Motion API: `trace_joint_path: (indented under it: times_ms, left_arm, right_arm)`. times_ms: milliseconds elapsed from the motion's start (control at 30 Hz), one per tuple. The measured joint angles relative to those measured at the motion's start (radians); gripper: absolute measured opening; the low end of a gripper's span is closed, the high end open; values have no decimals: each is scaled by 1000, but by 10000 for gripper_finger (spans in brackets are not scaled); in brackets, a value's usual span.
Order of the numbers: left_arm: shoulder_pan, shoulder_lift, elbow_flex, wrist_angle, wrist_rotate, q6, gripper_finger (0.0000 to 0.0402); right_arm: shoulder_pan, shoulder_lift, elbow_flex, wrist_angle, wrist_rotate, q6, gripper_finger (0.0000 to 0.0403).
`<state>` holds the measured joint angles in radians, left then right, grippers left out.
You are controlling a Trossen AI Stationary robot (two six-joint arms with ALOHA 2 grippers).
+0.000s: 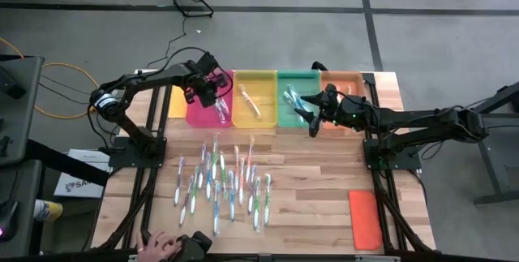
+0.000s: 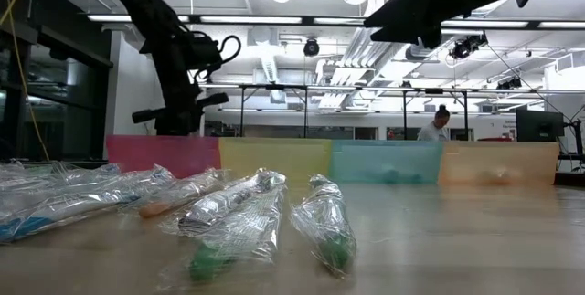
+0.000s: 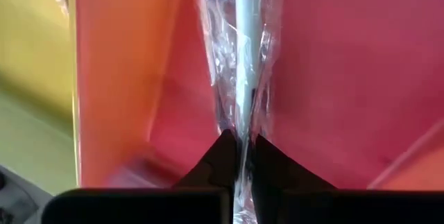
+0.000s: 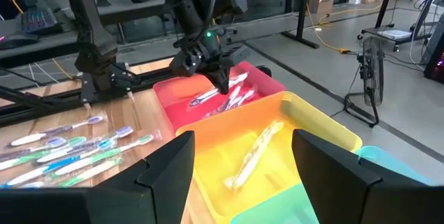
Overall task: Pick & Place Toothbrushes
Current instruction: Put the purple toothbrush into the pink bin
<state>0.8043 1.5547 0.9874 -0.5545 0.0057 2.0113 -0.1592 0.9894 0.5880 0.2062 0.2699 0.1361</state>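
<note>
From above: four trays in a far row, pink [image 1: 209,104], yellow [image 1: 255,98], green [image 1: 298,100], orange [image 1: 353,92]; some twenty wrapped toothbrushes [image 1: 220,182] mid-table; one orange lid [image 1: 365,218] near right.

Left wrist: left gripper [image 3: 238,148] pinched on one wrapped toothbrush [image 3: 243,57] over pink tray.

Right wrist: right gripper [image 4: 243,151] spread wide, empty, above green tray.

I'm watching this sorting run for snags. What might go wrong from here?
The left pincer is shut on a wrapped toothbrush over the pink tray. The loose clear wrapper may cling to the fingers on release. The right pincer hangs open at the green tray; if both arms go next for the pile of toothbrushes, they may crowd each other.
</note>
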Motion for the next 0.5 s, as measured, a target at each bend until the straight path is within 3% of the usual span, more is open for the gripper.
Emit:
trace_joint_path:
  times_ms: [133, 300, 500]
  left_arm:
    - [0, 0, -3, 13, 1, -26, 53]
    - [0, 0, -3, 105, 0, -198, 106]
    - [0, 0, -3, 102, 0, -188, 166]
  right_arm:
    - [0, 0, 0, 0, -11, 13, 235]
    - [0, 1, 0, -27, -11, 26, 235]
    - [6, 1, 0, -31, -11, 50, 235]
